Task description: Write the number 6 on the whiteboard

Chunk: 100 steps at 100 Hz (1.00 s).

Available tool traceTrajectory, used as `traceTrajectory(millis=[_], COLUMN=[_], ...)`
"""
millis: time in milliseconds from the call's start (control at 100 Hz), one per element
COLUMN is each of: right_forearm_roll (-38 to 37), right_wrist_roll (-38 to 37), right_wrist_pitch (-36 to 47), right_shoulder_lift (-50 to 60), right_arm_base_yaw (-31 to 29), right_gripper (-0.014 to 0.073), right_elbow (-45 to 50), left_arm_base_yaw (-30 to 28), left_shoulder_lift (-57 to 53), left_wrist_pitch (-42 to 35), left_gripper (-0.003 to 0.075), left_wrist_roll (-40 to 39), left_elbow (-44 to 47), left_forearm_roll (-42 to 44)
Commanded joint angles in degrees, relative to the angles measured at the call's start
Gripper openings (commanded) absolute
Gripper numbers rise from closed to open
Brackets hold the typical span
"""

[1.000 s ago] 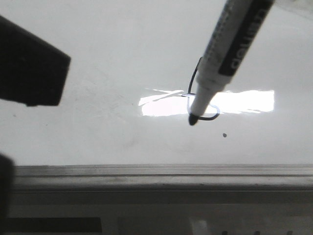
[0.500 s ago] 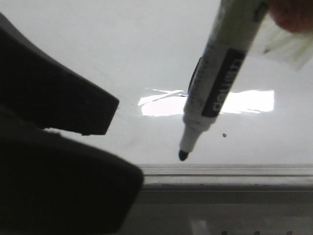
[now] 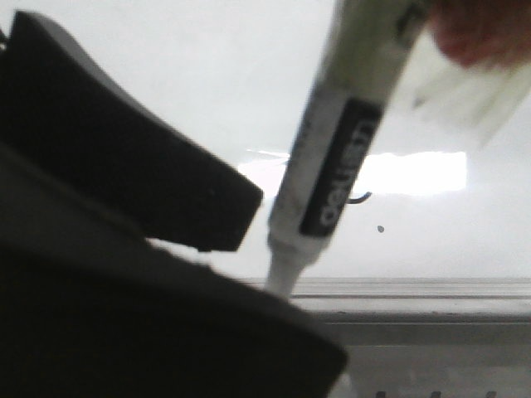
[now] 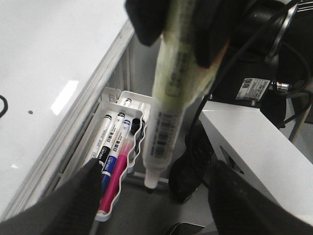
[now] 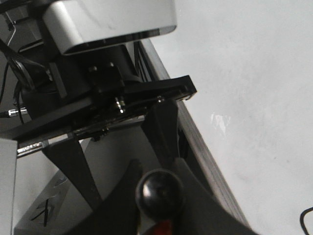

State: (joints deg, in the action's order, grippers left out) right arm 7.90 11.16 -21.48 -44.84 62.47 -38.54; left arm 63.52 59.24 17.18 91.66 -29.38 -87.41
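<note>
on whiteboard (image 3: 191,75), number 6 (image 3: 361,197) mostly hidden by marker (image 3: 328,178).

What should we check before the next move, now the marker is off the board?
1. The 6 finished: cannot tell. The marker hides most of it in the front view.
2. Marker tip clear of the whiteboard: ok. It hangs past the board's edge.
3. Right gripper shut on the marker: ok.
4. Left gripper open, one finger on each side of the marker's lower end: ok.
5. Cap on the tip: not ok. The tip is bare and no cap is in view.
6. Tip clear of the pen tray: cannot tell. It is beside the tray, but its height is unclear.
</note>
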Motion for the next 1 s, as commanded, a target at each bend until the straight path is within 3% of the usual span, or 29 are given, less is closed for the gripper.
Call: traceTrajectory(millis=[0, 360, 430, 760, 990], right_forearm_roll=[1.82, 4.01, 4.01, 4.01, 4.01], right_wrist_roll=[0.35, 0.45, 0.45, 0.45, 0.45], right_wrist_pitch=[4.52, 5.05, 5.05, 5.05, 4.39], right_shoulder_lift=[-0.97, -2.20, -2.20, -2.20, -2.20], right_arm_base_yaw=[0.25, 0.25, 0.25, 0.25, 0.25], right_gripper=[-0.0046, -0.0046, -0.0046, -0.0046, -0.0046], right_elbow=[-1.99, -1.99, -1.99, -1.99, -1.99], left_arm_base_yaw=[0.37, 0.37, 0.37, 0.37, 0.37], left_shoulder_lift=[0.27, 1.44, 1.67, 1.67, 1.67], left_wrist_pitch=[1.57, 1.01, -0.01, -1.58, -1.35], left_gripper=[0.0438, 0.0426, 0.0375, -0.0006, -0.0020], left_wrist_roll=[0.57, 2.87, 2.87, 2.87, 2.87], left_elbow=[-2.45, -5.21, -5.21, -5.21, -5.21], left_forearm_roll=[-1.81, -1.71, -1.71, -1.71, -2.51])
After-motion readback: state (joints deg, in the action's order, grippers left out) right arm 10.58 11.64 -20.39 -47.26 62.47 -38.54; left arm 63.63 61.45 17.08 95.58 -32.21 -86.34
